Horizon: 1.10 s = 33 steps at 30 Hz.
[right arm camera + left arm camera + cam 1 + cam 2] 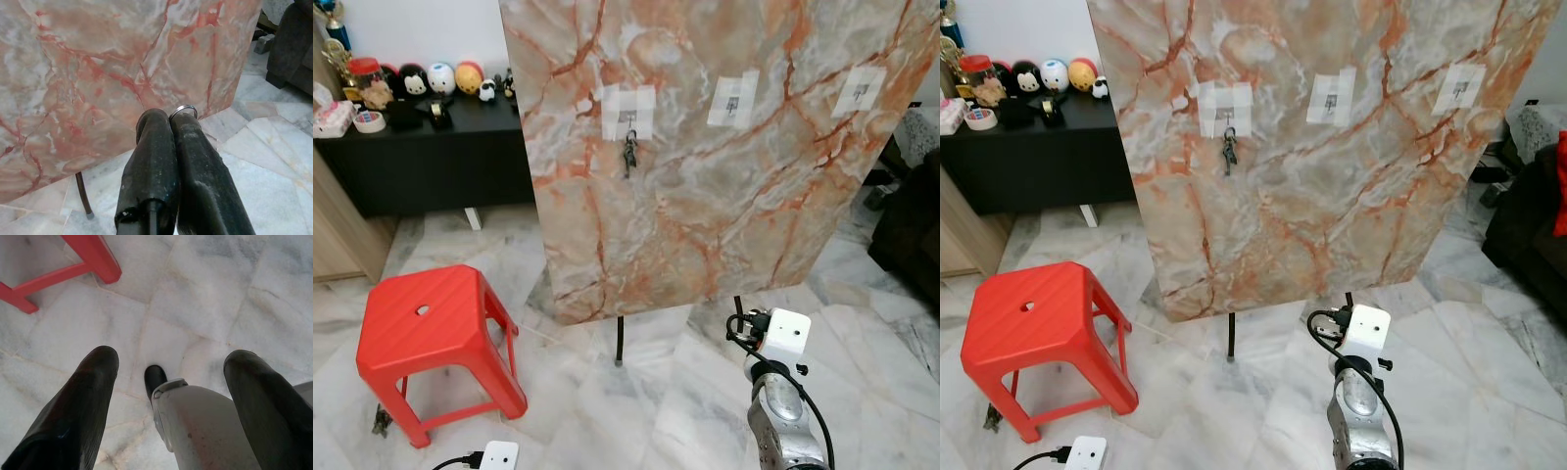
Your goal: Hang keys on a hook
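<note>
Right wrist view: our right pincer (171, 122) pinches a key ring (184, 109).
Left pincer (166, 382): spread, idle.
Next: we lift toward a free hook (732, 101).

A home living room: marble floor (685, 411), black sideboard (421, 157) with toys, red plastic stool (426, 323).

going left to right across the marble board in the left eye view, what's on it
Taped hook with dark keys hanging from it → middle taped hook, bare → right taped hook, bare, all on the orange-veined marble board.
</note>
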Available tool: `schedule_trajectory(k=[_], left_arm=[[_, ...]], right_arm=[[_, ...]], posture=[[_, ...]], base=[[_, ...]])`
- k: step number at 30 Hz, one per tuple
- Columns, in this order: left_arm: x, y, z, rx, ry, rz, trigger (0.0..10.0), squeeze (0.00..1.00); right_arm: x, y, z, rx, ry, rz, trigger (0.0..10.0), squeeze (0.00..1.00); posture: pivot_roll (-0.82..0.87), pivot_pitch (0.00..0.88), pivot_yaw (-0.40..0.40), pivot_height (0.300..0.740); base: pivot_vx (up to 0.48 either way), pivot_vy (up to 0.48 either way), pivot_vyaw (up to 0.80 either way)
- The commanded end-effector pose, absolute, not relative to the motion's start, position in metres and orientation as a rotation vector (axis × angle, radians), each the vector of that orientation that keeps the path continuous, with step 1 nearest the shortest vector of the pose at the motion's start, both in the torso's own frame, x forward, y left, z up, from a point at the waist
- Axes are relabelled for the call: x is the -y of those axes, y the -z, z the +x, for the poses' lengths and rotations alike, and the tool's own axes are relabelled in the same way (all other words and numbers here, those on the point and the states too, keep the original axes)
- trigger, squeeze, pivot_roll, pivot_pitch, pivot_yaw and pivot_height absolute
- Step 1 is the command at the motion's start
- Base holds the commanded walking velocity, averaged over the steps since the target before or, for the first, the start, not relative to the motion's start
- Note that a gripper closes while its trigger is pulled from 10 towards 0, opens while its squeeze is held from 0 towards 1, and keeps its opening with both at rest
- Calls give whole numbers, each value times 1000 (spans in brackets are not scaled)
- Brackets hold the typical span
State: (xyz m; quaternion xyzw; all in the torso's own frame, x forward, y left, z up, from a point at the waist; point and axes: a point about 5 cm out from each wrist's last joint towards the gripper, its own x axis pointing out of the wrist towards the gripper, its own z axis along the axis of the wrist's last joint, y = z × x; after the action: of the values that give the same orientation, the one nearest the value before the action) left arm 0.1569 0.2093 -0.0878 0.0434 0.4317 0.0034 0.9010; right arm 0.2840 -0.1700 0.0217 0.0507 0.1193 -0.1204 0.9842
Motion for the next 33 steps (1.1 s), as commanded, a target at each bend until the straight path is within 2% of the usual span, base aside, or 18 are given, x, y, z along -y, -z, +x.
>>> schedule_trajectory(k=[1, 33], left_arm=[[-209, 90, 153, -915, -6, 81, 10000, 0], [-207, 89, 154, -904, 5, 80, 10000, 0]], right_arm=[[171, -23, 286, -235, 250, 106, 10000, 0], [170, -25, 287, -222, 270, 111, 10000, 0]], posture=[[4, 37, -81, 740], [7, 37, -80, 740]], base=[[307, 0, 0], [331, 0, 0]])
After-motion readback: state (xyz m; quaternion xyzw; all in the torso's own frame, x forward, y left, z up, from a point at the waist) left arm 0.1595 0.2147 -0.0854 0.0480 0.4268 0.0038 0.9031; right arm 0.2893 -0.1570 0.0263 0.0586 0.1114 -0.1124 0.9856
